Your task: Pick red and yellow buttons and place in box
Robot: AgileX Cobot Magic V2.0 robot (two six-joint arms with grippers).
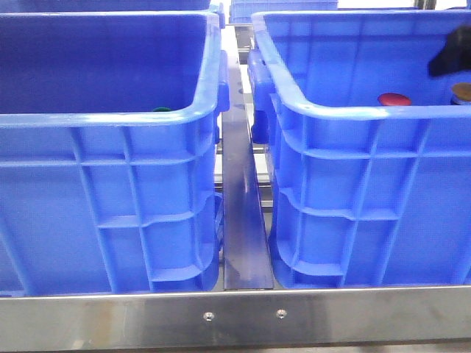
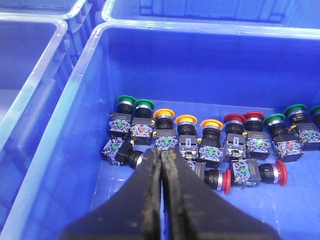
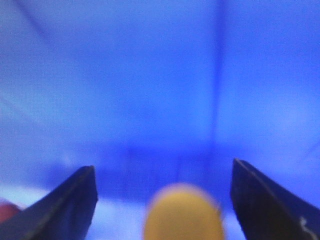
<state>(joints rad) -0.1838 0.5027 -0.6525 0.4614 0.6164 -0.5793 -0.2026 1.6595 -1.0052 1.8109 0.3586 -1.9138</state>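
Observation:
Two blue crates stand side by side. The right box (image 1: 331, 110) holds a red button (image 1: 394, 99) and a yellow-capped button (image 1: 462, 91). My right gripper (image 1: 450, 53) hangs just above them. In the right wrist view it (image 3: 162, 200) is open, with the blurred yellow cap (image 3: 183, 212) between its fingers, not gripped, and a bit of red (image 3: 7, 212) beside it. My left gripper (image 2: 161, 154) is shut and empty above a row of several yellow (image 2: 185, 120), red (image 2: 234, 119) and green (image 2: 143, 104) buttons in the left crate (image 2: 75, 110).
The left crate (image 1: 110, 118) shows one green cap (image 1: 161, 109) over its rim. A steel bar (image 1: 243, 213) runs between the crates, and a steel rail (image 1: 235, 316) lies along the front. More red buttons (image 2: 224, 179) lie tipped over. Another crate (image 2: 30, 75) stands alongside.

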